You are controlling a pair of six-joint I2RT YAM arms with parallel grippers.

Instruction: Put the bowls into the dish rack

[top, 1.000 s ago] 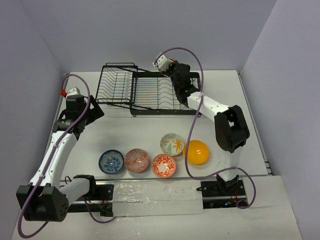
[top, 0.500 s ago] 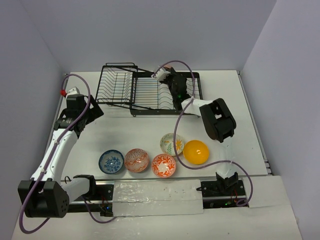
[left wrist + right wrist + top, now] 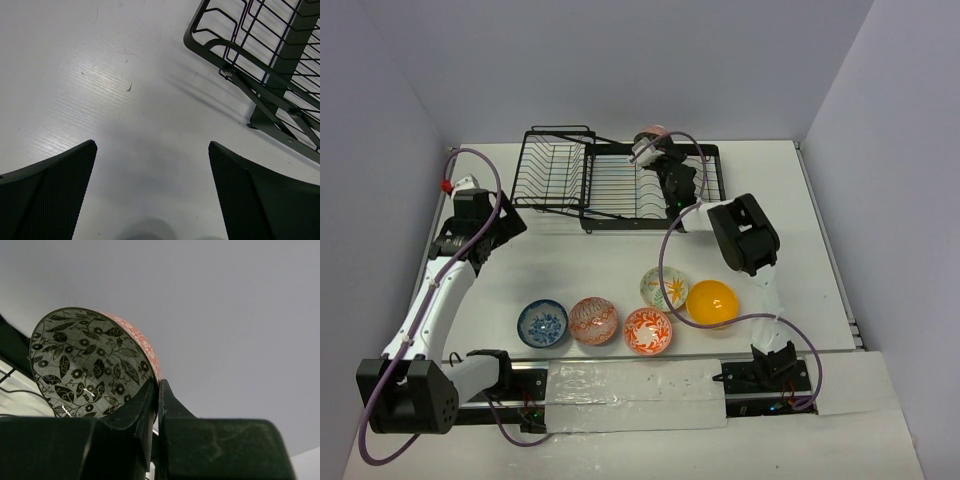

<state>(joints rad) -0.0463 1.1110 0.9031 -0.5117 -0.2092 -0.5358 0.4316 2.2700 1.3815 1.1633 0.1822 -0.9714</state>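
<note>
Patterned bowl (image 3: 90,365), black-leaf inside, pink-red outside: pinched by one rim in the clenched right gripper (image 3: 156,390), on edge above the far side of the dish rack (image 3: 615,195); such a thin hold may let it pivot, slip, or land askew; left gripper (image 3: 152,150) spread wide, empty.

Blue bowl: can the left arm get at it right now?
Probably yes. The left claw is open and holds nothing, and the blue bowl lies on its side of the table with only bare surface between them.
</note>
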